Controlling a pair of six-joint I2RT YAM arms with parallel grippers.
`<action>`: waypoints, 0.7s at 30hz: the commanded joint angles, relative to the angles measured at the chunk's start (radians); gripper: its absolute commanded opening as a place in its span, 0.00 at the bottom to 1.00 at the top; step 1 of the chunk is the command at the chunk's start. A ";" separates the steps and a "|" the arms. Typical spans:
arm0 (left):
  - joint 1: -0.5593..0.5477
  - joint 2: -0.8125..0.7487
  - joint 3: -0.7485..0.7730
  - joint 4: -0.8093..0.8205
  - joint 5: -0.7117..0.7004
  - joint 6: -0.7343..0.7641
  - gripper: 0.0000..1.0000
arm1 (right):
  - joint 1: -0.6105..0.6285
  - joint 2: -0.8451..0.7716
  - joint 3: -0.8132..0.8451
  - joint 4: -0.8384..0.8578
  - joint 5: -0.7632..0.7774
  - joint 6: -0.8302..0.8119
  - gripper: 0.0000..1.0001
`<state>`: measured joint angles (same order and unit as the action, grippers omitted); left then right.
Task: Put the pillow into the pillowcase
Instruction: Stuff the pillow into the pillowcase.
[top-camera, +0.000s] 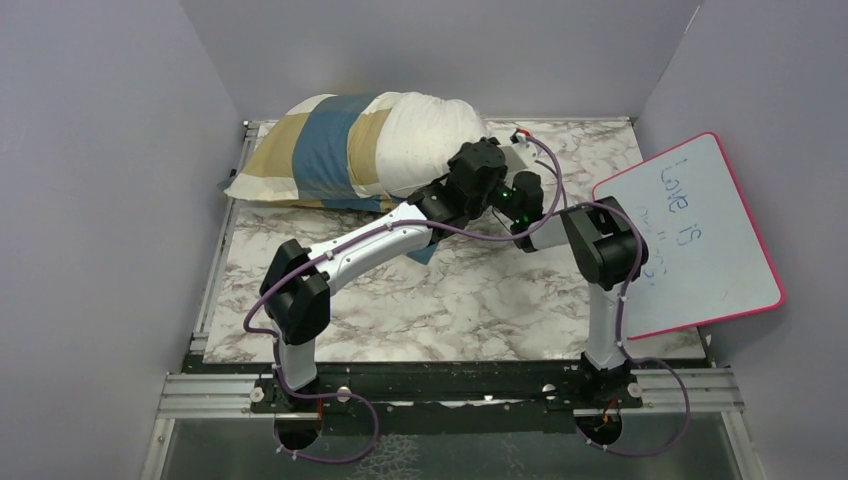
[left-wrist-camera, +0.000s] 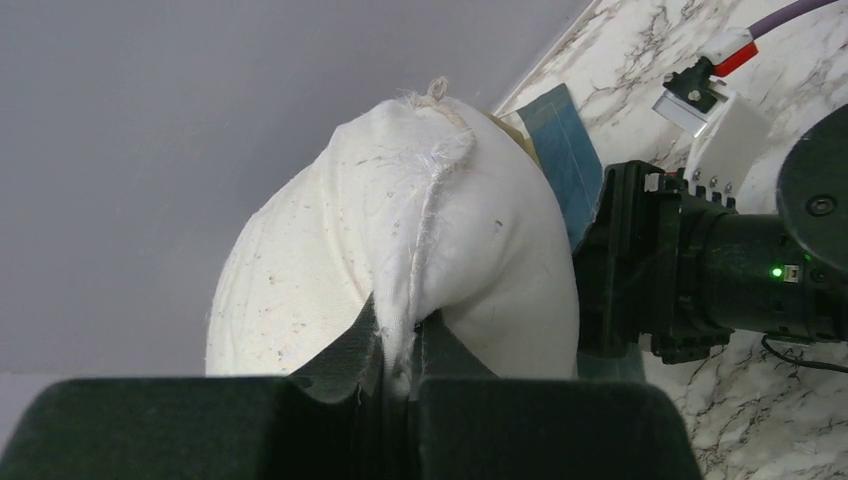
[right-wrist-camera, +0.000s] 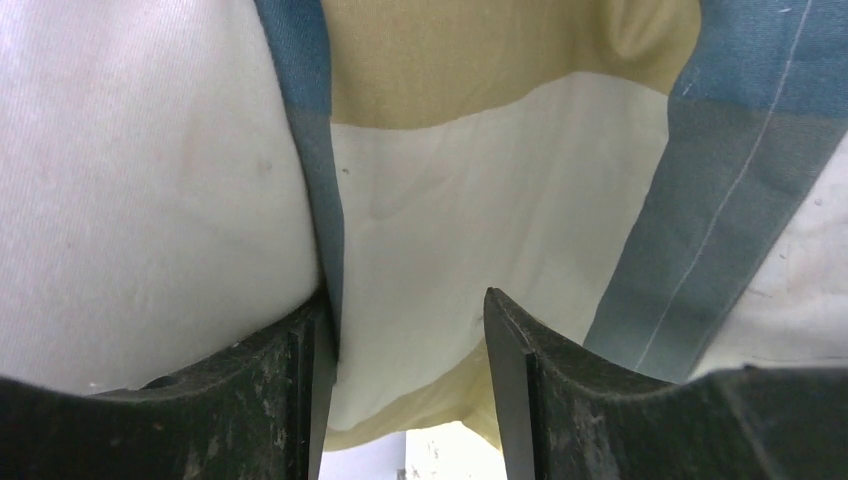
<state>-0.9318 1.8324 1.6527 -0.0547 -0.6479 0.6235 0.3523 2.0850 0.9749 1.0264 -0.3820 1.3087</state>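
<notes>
The off-white pillow (top-camera: 430, 135) lies at the back of the table, its left part inside the blue, tan and cream pillowcase (top-camera: 320, 150); its right end bulges out bare. My left gripper (top-camera: 470, 150) is at that bare end. In the left wrist view it (left-wrist-camera: 410, 350) is shut on the pillow's frayed seam (left-wrist-camera: 425, 250), with a blue strip of pillowcase (left-wrist-camera: 565, 150) behind. My right gripper (top-camera: 490, 200) is mostly hidden under the left arm. In the right wrist view it (right-wrist-camera: 410, 340) is open, with pillowcase cloth (right-wrist-camera: 480, 200) hanging between the fingers and pillow (right-wrist-camera: 130, 180) on the left.
A pink-rimmed whiteboard (top-camera: 700, 235) leans at the table's right edge beside the right arm. Grey walls (top-camera: 110, 200) close in the left, back and right sides. The marble tabletop (top-camera: 450, 300) lies in front of the pillow. The two wrists sit close together.
</notes>
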 joint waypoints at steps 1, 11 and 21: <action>-0.009 -0.067 0.014 0.072 0.028 -0.030 0.00 | 0.026 0.029 0.063 -0.062 0.070 -0.016 0.57; -0.009 -0.082 0.005 0.072 0.051 -0.081 0.00 | 0.091 0.095 0.213 -0.227 0.147 0.020 0.61; 0.107 -0.074 -0.134 -0.003 0.046 -0.264 0.06 | 0.046 0.050 0.078 0.289 -0.061 -0.117 0.00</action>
<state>-0.9096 1.8061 1.5681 -0.0402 -0.6346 0.5270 0.4252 2.2360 1.1507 1.0710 -0.3157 1.2930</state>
